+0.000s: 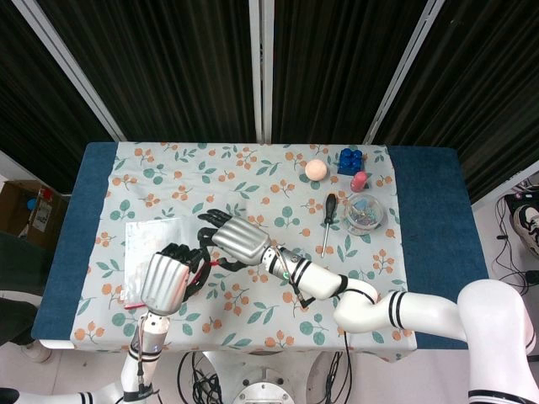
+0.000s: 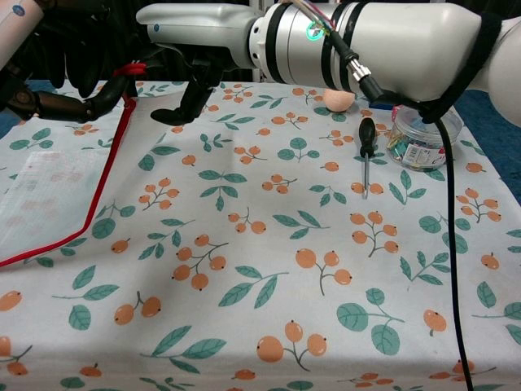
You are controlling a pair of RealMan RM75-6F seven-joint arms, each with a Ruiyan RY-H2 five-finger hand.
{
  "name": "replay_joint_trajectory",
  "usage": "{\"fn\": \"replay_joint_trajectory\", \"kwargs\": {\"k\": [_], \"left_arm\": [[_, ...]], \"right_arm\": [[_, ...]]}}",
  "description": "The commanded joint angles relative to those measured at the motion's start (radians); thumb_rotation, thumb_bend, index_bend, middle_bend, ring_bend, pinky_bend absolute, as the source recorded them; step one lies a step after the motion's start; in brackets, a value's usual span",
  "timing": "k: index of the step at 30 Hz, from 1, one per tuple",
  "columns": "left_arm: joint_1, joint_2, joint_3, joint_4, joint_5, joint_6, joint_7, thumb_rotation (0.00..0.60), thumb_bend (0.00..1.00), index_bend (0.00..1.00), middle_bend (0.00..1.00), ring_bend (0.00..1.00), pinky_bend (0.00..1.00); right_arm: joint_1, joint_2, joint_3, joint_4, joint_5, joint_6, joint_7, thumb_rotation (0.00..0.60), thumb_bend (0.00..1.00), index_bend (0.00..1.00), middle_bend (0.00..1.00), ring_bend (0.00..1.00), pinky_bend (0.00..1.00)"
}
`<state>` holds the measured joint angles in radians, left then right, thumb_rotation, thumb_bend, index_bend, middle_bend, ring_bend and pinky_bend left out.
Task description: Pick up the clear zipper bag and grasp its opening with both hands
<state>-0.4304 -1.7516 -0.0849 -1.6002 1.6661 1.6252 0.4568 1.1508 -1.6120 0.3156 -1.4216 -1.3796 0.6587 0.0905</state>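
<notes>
While the left hand [image 1: 165, 282] pinched the red-zippered opening of the clear zipper bag [image 1: 148, 252] near the left edge of the table [image 1: 421, 210], the bag's opening end was lifted off the cloth and the rest of it trailed down toward the left front corner. The bag looked flat, and nothing could be made out inside it. The right hand [image 1: 233, 240] hung just beside the left one with its fingers [image 2: 181, 112] spread and curved downward, close to the bag's raised corner but holding nothing; whether it touched the plastic could not be told. Toward the right edge stood a clear round tub [image 1: 364, 213] with a lid, filled with small coloured clips. A screwdriver [image 1: 327, 220] lay just left of the tub. Near the far edge sat a peach-coloured ball [image 1: 316, 169], a blue toy brick [image 1: 349, 160] and a small pink piece [image 1: 360, 181], close together.
</notes>
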Motion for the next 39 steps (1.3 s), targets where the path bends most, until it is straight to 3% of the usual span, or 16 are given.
{"fn": "replay_joint_trajectory", "kwargs": {"k": [1, 5, 10, 25, 32, 39], "left_arm": [[0.006, -0.001, -0.003, 0.002, -0.001, -0.002, -0.005, 0.600, 0.46, 0.74, 0.73, 0.64, 0.65], [0.025, -0.006, 0.000, 0.012, -0.019, -0.005, -0.041, 0.600, 0.46, 0.74, 0.73, 0.64, 0.65], [0.052, -0.020, 0.011, 0.043, -0.037, -0.008, -0.081, 0.600, 0.46, 0.75, 0.73, 0.64, 0.65], [0.101, -0.036, 0.020, 0.087, -0.089, -0.044, -0.165, 0.600, 0.46, 0.75, 0.73, 0.64, 0.65], [0.134, -0.031, 0.027, 0.147, -0.160, -0.090, -0.219, 0.600, 0.46, 0.75, 0.72, 0.64, 0.65], [0.150, -0.021, 0.000, 0.216, -0.259, -0.162, -0.246, 0.600, 0.46, 0.75, 0.72, 0.64, 0.65]], "right_arm": [[0.014, -0.028, 0.007, 0.027, 0.013, 0.013, 0.003, 0.600, 0.39, 0.62, 0.31, 0.06, 0.02], [0.015, -0.048, 0.019, 0.040, 0.019, 0.053, 0.016, 0.600, 0.45, 0.79, 0.39, 0.11, 0.04], [0.006, -0.042, 0.025, 0.034, 0.024, 0.092, 0.031, 0.600, 0.46, 0.88, 0.45, 0.13, 0.05], [-0.032, 0.021, 0.034, -0.039, 0.021, 0.175, 0.069, 0.600, 0.46, 0.92, 0.47, 0.15, 0.06], [-0.077, 0.078, 0.022, -0.089, -0.005, 0.234, 0.105, 0.600, 0.46, 0.92, 0.47, 0.15, 0.06], [-0.128, 0.136, 0.002, -0.124, -0.041, 0.288, 0.169, 0.600, 0.46, 0.92, 0.47, 0.16, 0.06]]}}
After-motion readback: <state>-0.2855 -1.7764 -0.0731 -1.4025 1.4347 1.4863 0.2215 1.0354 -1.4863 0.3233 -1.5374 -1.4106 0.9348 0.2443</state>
